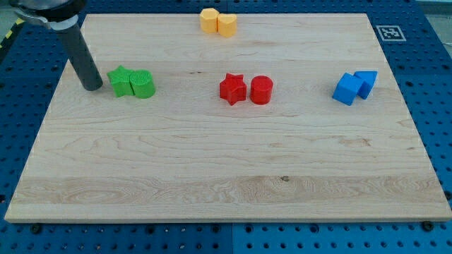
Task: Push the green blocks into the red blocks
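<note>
My tip (92, 87), a bare rod with no jaws, sits just left of the green star block (121, 80), which touches the green cylinder (143, 84). Open board separates them from the red star (232, 89) and red cylinder (261, 90) at centre.

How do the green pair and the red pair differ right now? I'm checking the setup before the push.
The green star and green cylinder touch; the red star and red cylinder stand slightly apart. The green pair sits at the view's left, the red pair near the middle. My tip stands just left of the green star, far from the red pair. Each pair is a star plus a cylinder.
</note>
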Action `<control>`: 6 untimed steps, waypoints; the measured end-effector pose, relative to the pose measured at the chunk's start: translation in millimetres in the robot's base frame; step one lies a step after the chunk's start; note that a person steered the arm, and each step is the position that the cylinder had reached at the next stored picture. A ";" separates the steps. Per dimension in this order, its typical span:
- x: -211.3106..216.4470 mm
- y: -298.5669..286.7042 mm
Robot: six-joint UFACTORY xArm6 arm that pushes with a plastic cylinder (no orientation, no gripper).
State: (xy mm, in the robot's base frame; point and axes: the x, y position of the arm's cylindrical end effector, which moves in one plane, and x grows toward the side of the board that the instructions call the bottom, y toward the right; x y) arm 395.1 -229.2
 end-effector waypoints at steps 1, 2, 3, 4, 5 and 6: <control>0.2 15.5; 0.2 38.5; 0.2 60.1; 0.2 73.5; 0.1 84.5; 0.1 98.3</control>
State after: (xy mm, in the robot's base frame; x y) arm 395.3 -130.8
